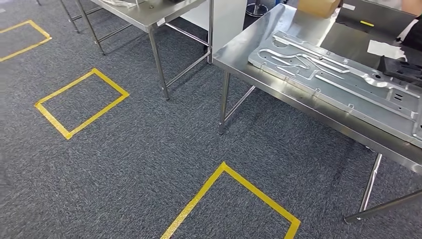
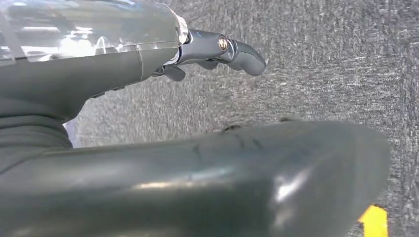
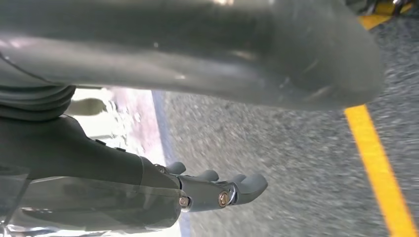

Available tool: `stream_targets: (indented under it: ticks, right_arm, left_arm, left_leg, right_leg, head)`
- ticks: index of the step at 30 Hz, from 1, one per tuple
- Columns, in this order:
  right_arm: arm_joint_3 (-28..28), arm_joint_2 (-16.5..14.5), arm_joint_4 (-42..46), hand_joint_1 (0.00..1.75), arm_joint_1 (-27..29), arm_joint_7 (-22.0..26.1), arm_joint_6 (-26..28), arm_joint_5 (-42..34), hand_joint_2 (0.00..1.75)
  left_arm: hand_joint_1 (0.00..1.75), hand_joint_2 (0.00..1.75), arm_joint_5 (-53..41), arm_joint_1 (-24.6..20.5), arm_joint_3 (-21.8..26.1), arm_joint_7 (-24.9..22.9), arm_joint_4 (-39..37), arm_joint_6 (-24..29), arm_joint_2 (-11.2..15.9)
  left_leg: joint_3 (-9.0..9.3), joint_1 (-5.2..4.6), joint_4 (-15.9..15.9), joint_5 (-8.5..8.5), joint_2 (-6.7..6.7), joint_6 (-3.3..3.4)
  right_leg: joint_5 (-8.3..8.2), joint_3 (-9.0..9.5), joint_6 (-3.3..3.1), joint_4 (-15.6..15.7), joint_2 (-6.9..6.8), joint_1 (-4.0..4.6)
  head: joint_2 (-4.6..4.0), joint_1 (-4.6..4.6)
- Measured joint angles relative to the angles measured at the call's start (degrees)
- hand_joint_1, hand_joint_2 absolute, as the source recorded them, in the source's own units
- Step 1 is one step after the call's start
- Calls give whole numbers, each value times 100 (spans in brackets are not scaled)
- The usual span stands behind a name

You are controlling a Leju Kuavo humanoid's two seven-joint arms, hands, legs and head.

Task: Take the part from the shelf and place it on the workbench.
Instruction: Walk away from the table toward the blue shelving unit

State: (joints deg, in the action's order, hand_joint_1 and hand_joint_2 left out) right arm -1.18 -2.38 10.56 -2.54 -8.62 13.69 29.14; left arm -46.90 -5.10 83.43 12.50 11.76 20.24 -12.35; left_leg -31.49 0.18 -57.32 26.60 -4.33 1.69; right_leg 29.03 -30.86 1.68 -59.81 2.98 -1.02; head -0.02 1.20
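A long steel workbench [image 1: 278,30] stands at the right in the head view. On it lies a large silver machined plate [image 1: 338,79] with grooves and cut-outs, and a black part [image 1: 400,69] rests at the plate's far right end. My left hand [image 2: 123,69] hangs over grey carpet with its fingers [image 2: 237,52] stretched out, the thumb apart and nothing in it. My right hand [image 3: 123,163] hangs the same way, fingers [image 3: 232,190] straight and nothing held.
A second steel table [image 1: 149,17] stands behind at the left. Yellow tape squares [image 1: 82,102] mark the grey carpet, one just ahead [image 1: 229,199]. A cardboard box [image 1: 318,6] and white sheets [image 1: 385,49] lie at the workbench's far side. Yellow tape [image 3: 375,163] runs under my right hand.
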Motion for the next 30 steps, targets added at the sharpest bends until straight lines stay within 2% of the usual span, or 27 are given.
stream_targets:
  ticks: [2,4,6,8,9,10,11,12,14,15,16,17,19,21,22,23,24,25,26,27,28,30]
  right_arm:
    - [8,0,-11,0,-1,3,-45,47,0]
    - [14,-1,-13,0,-17,3,-78,77,0]
    - [17,-3,-13,0,-17,-2,-101,91,0]
    - [19,-3,-14,0,4,-3,-104,97,0]
    - [20,-1,-15,0,11,-3,-102,97,0]
    - [20,2,-16,0,16,-3,-101,98,0]
    - [20,3,-17,0,16,-3,-101,98,0]
    - [20,4,-18,0,12,-3,-101,98,0]
    - [21,3,-17,0,2,-3,-102,98,0]
    - [23,2,-18,0,0,-6,-107,99,0]
    - [25,2,-19,0,-4,-13,-117,101,0]
    - [26,2,-19,0,-12,-23,-131,105,0]
    - [31,3,-20,0,-34,-57,-168,114,0]
    - [37,6,-20,0,-41,-94,-203,130,0]
    - [40,8,-20,0,-35,-108,-219,141,0]
    - [42,9,-21,0,-27,-114,-230,153,0]
    - [43,9,-22,0,-19,-116,-237,165,0]
    - [44,11,-24,0,-13,-116,-240,174,0]
    - [45,14,-24,0,-7,-115,-242,181,0]
    - [47,20,-24,0,0,-113,-243,187,0]
    - [49,27,-24,0,7,-109,-248,190,0]
    - [50,47,-26,0,21,-103,-269,191,0]
  left_arm:
    - [0,0,13,-2,0,105,0,-19,-24]
    - [0,0,13,12,0,182,0,-100,-31]
    - [0,0,6,21,0,194,0,-183,-31]
    - [0,0,-12,17,0,149,0,-244,-28]
    - [0,0,-25,17,0,112,0,-263,-27]
    - [0,0,-35,19,0,73,0,-273,-26]
    - [0,0,-44,25,0,40,0,-277,-25]
    - [0,0,-47,30,0,15,0,-278,-24]
    - [0,0,-50,31,0,-8,0,-278,-19]
    - [0,0,-53,23,0,-16,0,-278,-16]
    - [0,0,-57,15,0,-23,0,-282,-14]
    - [0,0,-63,11,0,-34,0,-291,-13]
    - [0,0,-81,24,0,-55,0,-321,-11]
    - [0,0,-97,33,0,-67,0,-353,-9]
    - [0,0,-100,27,0,-69,0,-364,-7]
    - [0,0,-103,21,0,-69,0,-372,-4]
    - [0,0,-105,15,0,-70,0,-376,-2]
    - [0,0,-108,13,0,-70,0,-379,-2]
    - [0,0,-110,14,0,-68,0,-383,-2]
    - [0,0,-113,15,0,-65,0,-386,-2]
    - [0,0,-118,16,-1,-59,0,-391,-2]
    - [0,0,-133,13,-7,-45,0,-402,-1]
  left_leg:
    - [-51,3,-15,-19,-100,-70]
    - [-82,19,-16,-36,-181,-143]
    - [-186,7,-234,110,-24,-189]
    - [-503,4,-922,485,250,-219]
    - [-693,14,-1331,663,322,-234]
    - [-822,24,-1619,756,360,-246]
    - [-849,33,-1698,738,381,-252]
    - [-759,39,-1546,620,404,-251]
    - [-314,33,-730,274,553,-222]
    - [-114,16,-358,158,635,-192]
    - [13,-1,-111,102,694,-162]
    - [46,-19,-18,103,715,-136]
    - [36,-26,9,72,619,-74]
    - [53,-10,67,19,535,-2]
    - [60,2,92,-9,494,29]
    - [45,-1,96,-22,452,47]
    - [29,-6,91,-31,402,60]
    - [17,-13,84,-35,345,65]
    - [11,-18,76,-36,281,65]
    - [12,-19,66,-36,215,63]
    - [16,-18,56,-34,149,60]
    - [13,-23,26,-25,25,29]
  right_leg:
    - [-20,71,-42,219,135,7]
    - [-47,76,-107,254,21,8]
    - [-74,100,-193,304,-118,-13]
    - [-79,106,-250,323,-269,-3]
    - [-76,102,-262,319,-347,10]
    - [-73,99,-265,316,-421,20]
    - [-69,98,-264,312,-488,27]
    - [-64,101,-260,306,-549,31]
    - [-46,115,-234,290,-657,38]
    - [-32,121,-209,279,-704,48]
    - [-20,125,-180,270,-745,58]
    - [-13,130,-150,266,-782,67]
    - [-5,148,-84,271,-841,67]
    - [126,106,-17,126,-695,45]
    - [283,5,10,-105,-566,32]
    - [483,-161,28,-459,-436,22]
    - [671,-360,39,-865,-365,18]
    - [780,-530,46,-1198,-337,16]
    - [776,-622,47,-1360,-327,16]
    - [650,-600,43,-1287,-316,15]
    - [442,-480,33,-1006,-292,13]
    - [68,-132,-5,-210,-109,7]
  head:
    - [0,1]
    - [0,0]
    - [0,3]
    - [0,6]
    - [0,7]
    - [0,7]
    - [0,7]
    - [0,7]
    - [0,7]
    - [0,6]
    - [0,6]
    - [0,5]
    - [0,5]
    - [0,4]
    - [0,3]
    - [0,2]
    - [0,2]
    - [0,2]
    - [0,2]
    - [0,2]
    - [0,2]
    - [0,2]
